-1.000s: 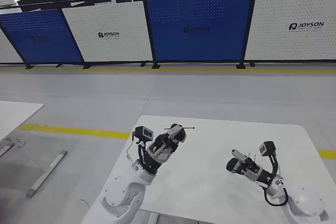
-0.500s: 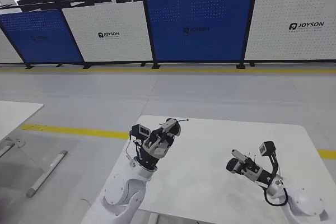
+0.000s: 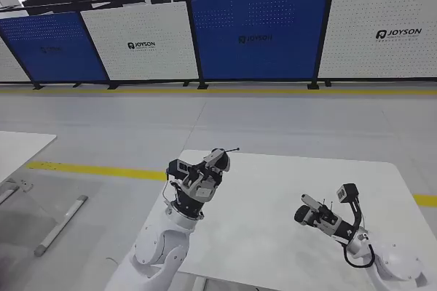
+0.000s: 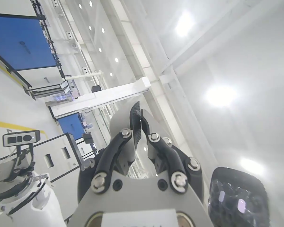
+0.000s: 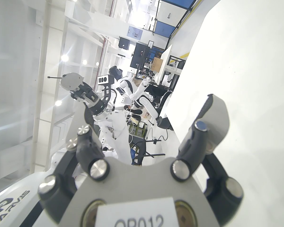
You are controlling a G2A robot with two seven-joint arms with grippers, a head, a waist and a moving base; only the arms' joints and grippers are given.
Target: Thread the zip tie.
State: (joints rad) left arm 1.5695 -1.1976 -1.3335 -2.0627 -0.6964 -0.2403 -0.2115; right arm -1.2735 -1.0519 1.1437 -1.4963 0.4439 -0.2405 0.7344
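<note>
Below, a broad white rectangular tabletop (image 3: 277, 240) beneath both arms. Next, the left pincer (image 3: 220, 156), high over the tabletop's left side and tilted upward; clenched tight, dark ribbed pads (image 4: 135, 119) pressed together on the thin black plastic zip tie (image 3: 232, 150). Then the right pincer (image 3: 306, 209), well above the tabletop's right side, well apart from the left one; released, grey fingers (image 5: 214, 112) spread wide. Smallest, the zip tie itself: pinched at one end, juts straight out past the left pincer's tip like a slim rod, well clear of the tabletop. Seen from the right wrist, shows as a fine dark line beyond the far-off left pincer.
</note>
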